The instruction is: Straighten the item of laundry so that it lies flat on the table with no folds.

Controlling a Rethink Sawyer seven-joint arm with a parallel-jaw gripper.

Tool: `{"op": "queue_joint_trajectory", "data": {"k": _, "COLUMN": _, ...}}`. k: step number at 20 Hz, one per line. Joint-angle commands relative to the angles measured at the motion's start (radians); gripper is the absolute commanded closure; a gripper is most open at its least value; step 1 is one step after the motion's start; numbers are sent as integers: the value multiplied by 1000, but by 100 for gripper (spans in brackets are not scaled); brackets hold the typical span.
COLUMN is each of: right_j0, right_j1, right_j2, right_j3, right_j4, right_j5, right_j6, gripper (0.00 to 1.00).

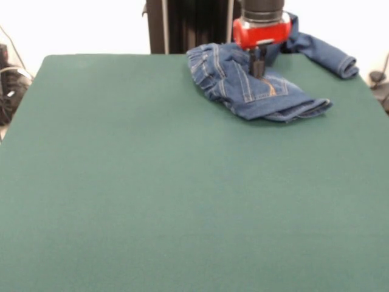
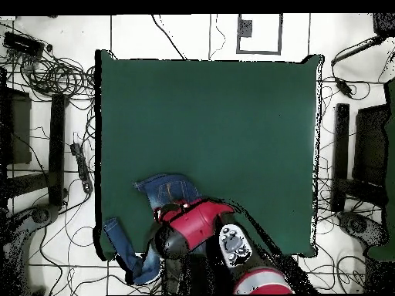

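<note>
The item of laundry (image 1: 255,88), a small pair of blue denim jeans with orange stitching, lies crumpled and folded over itself on the green table (image 1: 152,182) near its far right corner. One leg (image 1: 325,55) trails away toward the table's far edge. My gripper (image 1: 258,68) comes straight down onto the top of the heap, its black fingers close together and pinching denim. From overhead, the jeans (image 2: 166,189) sit near the table's (image 2: 216,131) lower left corner. One leg (image 2: 123,240) reaches past the edge. The red arm (image 2: 197,223) hides the gripper there.
Loose cables (image 2: 54,77) and dark stands (image 2: 343,154) ring the table on the floor. A bundle of cables (image 1: 9,85) lies off the table's left side in the front view. The jeans take up only a small part of the green cloth.
</note>
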Motion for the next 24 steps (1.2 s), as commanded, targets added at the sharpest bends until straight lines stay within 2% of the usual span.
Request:
{"op": "queue_joint_trajectory", "data": {"k": 1, "right_j0": -47, "right_j1": 26, "right_j2": 126, "right_j3": -7, "right_j4": -57, "right_j5": 72, "right_j6": -132, "gripper": 100}}
{"op": "queue_joint_trajectory", "data": {"k": 5, "right_j0": -69, "right_j1": 112, "right_j2": 143, "right_j3": -98, "right_j4": -109, "right_j5": 120, "right_j6": -187, "gripper": 100}}
{"op": "queue_joint_trajectory", "data": {"k": 10, "right_j0": -43, "right_j1": 203, "right_j2": 110, "right_j3": -178, "right_j4": -205, "right_j5": 82, "right_j6": -164, "gripper": 100}}
{"op": "queue_joint_trajectory", "data": {"k": 18, "right_j0": -39, "right_j1": 421, "right_j2": 169, "right_j3": -377, "right_j4": -336, "right_j5": 60, "right_j6": -213, "gripper": 100}}
{"op": "queue_joint_trajectory", "data": {"k": 22, "right_j0": -52, "right_j1": 409, "right_j2": 199, "right_j3": -390, "right_j4": -340, "right_j5": 111, "right_j6": -248, "gripper": 100}}
{"op": "queue_joint_trajectory", "data": {"k": 24, "right_j0": -61, "right_j1": 356, "right_j2": 209, "right_j3": -366, "right_j4": -316, "right_j5": 176, "right_j6": -282, "gripper": 100}}
